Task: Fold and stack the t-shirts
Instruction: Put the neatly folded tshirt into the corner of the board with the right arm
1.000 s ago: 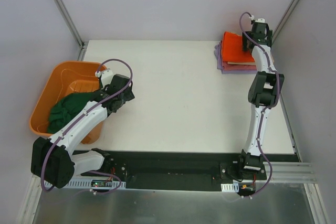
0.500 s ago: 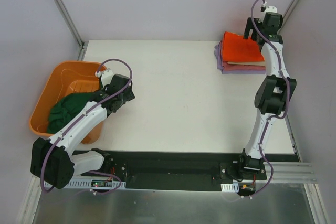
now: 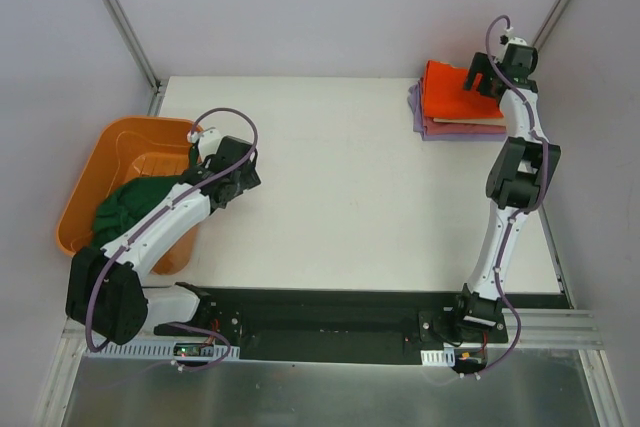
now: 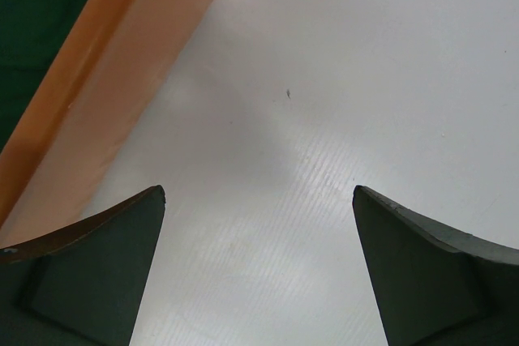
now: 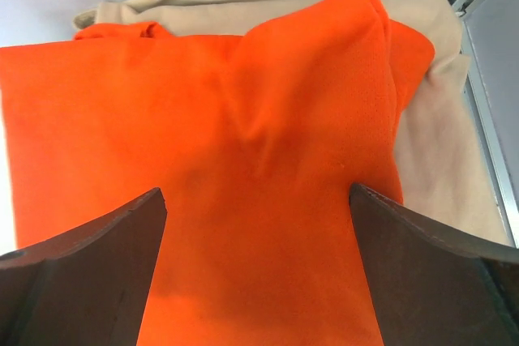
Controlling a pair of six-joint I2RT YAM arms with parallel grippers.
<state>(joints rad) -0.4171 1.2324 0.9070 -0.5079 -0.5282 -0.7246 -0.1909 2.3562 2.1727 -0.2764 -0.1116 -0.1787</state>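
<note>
While the orange shirt (image 3: 452, 92) tops the folded stack (image 3: 450, 127) well across from the tub (image 3: 140, 139), the green shirt (image 3: 130, 205) lies unfolded inside it, with the left gripper (image 4: 258, 190) beside the tub and the right gripper (image 5: 255, 190) over the stack, both spread apart and empty.

An orange tub (image 3: 140, 147) stands just left of the left gripper (image 4: 259, 196). A white table (image 3: 340, 197) lies beneath it.

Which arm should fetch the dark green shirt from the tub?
Left, likely: the left gripper is open beside the orange tub holding the dark green shirt; the right gripper is over the far stack.
</note>
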